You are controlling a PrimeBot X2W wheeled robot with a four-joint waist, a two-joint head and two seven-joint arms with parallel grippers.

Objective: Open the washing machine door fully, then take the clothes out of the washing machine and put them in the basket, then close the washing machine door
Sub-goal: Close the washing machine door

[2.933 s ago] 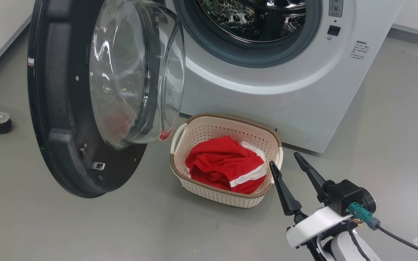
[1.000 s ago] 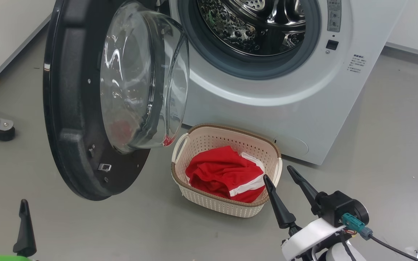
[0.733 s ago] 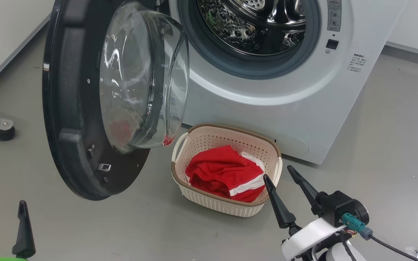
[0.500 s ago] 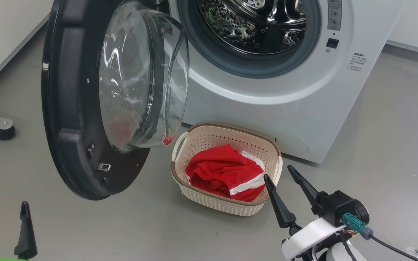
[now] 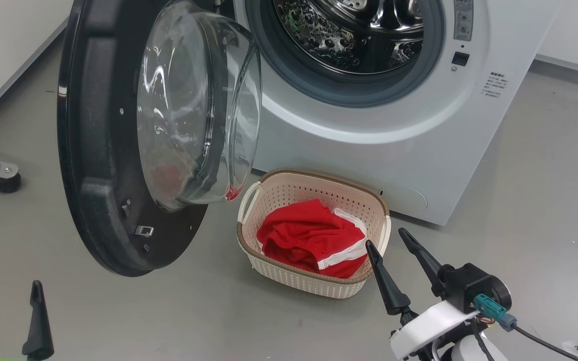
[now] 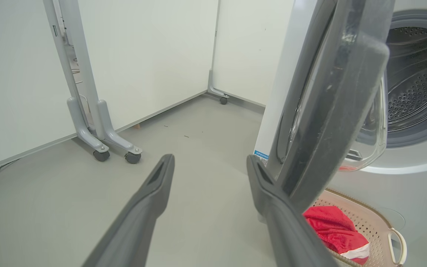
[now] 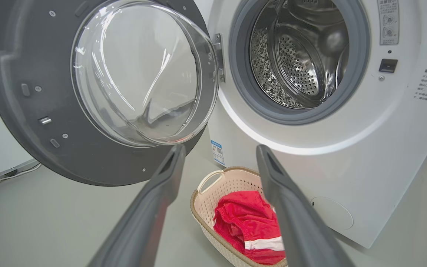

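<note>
The washing machine (image 5: 419, 130) stands with its round black door (image 5: 98, 150) swung wide to the left, the glass bowl (image 5: 198, 105) bulging toward the steel drum (image 7: 302, 55), where no fabric shows. On the floor below sits the cream basket (image 5: 314, 286) holding red clothes (image 5: 309, 235) with white trim. My right gripper (image 5: 387, 237) hovers open just right of the basket, nothing between its fingers. At the lower left my left gripper (image 5: 13, 291) is open and empty, in front of the door's lower rim (image 6: 332, 111). The basket (image 7: 202, 193) and clothes (image 7: 250, 226) lie to the left of the right fingers.
A partition stand on castors (image 6: 117, 152) stands at the left, with a castor foot (image 5: 3, 180) near the door. White wall panels (image 6: 143, 55) line the left side. Grey floor (image 5: 545, 200) stretches to the right of the machine.
The left gripper has sunk slightly toward the bottom edge of the head view. The right gripper, door, basket and clothes have stayed in place over the last second.
</note>
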